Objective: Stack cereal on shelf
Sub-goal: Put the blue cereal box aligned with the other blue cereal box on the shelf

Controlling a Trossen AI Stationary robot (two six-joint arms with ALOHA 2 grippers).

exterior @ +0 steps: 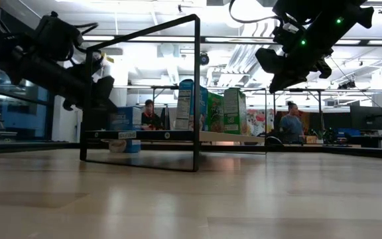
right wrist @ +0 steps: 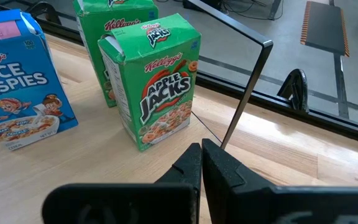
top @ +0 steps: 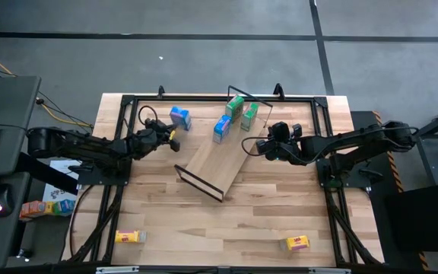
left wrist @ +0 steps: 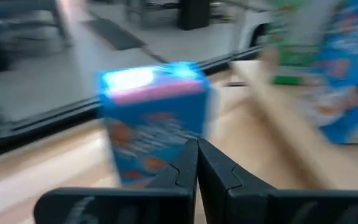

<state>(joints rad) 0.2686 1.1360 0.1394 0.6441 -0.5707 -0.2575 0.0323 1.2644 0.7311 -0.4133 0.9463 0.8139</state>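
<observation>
The shelf (top: 213,164) lies slanted across the middle of the table (top: 226,228), a wire frame (top: 198,183) at each end. On its far end stand two green boxes (top: 235,107) (top: 250,114) and one blue box (top: 222,128). A second blue box (top: 179,117) stands on the tabletop just left of the shelf. Two yellow boxes (top: 130,237) (top: 298,243) lie near the table's front edge, well apart. The left gripper (top: 172,138), fingers pressed together and empty, hovers just beside the second blue box. The right gripper (top: 254,144), also closed on nothing, hangs just right of the shelf, near the green boxes.
</observation>
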